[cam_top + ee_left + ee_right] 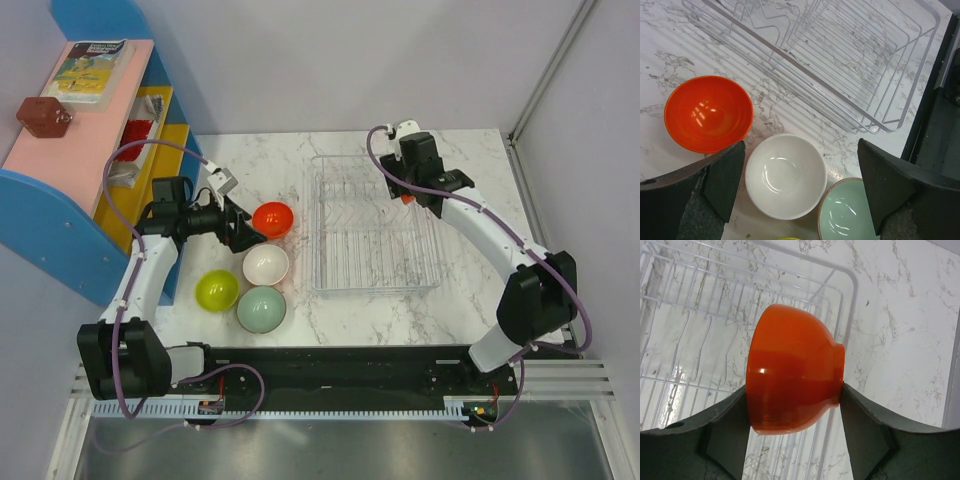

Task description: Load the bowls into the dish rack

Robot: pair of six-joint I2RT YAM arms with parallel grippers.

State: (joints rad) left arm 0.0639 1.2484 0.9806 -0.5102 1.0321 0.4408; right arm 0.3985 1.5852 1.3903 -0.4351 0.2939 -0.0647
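**Marble table, four bowls down, one bowl gripped**

Marble table point(470, 300) under plain white walls carries the rack point(375, 287) at its middle: clear, thin-ribbed, low-walled, nothing lying in it. Left of it sit four glossy round bowls, mouths up: orange bowl point(272, 218), white bowl point(266, 265), lime bowl point(217, 290) and green bowl point(261, 309), close together. The left gripper point(245, 232) hangs above them, jaws spread wide, pinching nothing. The right gripper point(415, 190) pinches the held bowl point(792, 390), glossy red-orange, turned on its side over the rack's far right end. From above, the wrist hides all but a sliver of it; its inside never shows. The left wrist view crops the lime bowl to a sliver.
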